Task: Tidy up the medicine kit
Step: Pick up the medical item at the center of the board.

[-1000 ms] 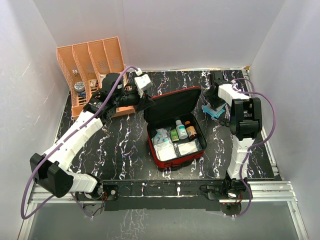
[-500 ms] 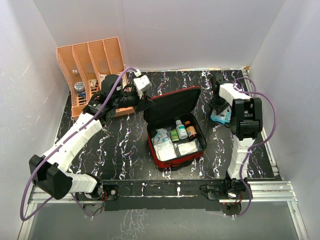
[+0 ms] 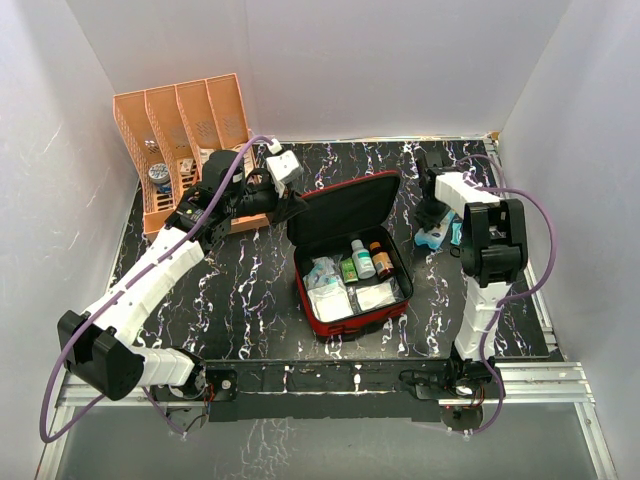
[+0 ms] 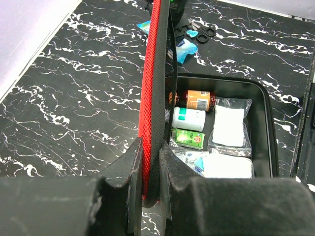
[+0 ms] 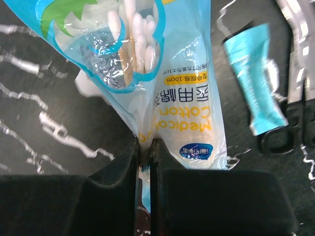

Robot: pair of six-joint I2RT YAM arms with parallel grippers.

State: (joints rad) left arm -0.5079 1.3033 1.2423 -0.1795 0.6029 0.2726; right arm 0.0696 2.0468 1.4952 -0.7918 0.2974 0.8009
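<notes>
Pinching the medicine kit [image 4: 153,73] lid's edge: left gripper [image 4: 150,150].

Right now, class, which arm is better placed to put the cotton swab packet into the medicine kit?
Right. The right gripper is shut on the cotton swab packet; the left gripper pinches the lid of the medicine kit.

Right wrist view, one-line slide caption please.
Right gripper shut on the edge of a cotton swab packet, with a teal sachet beside it on the black marbled table.
</notes>
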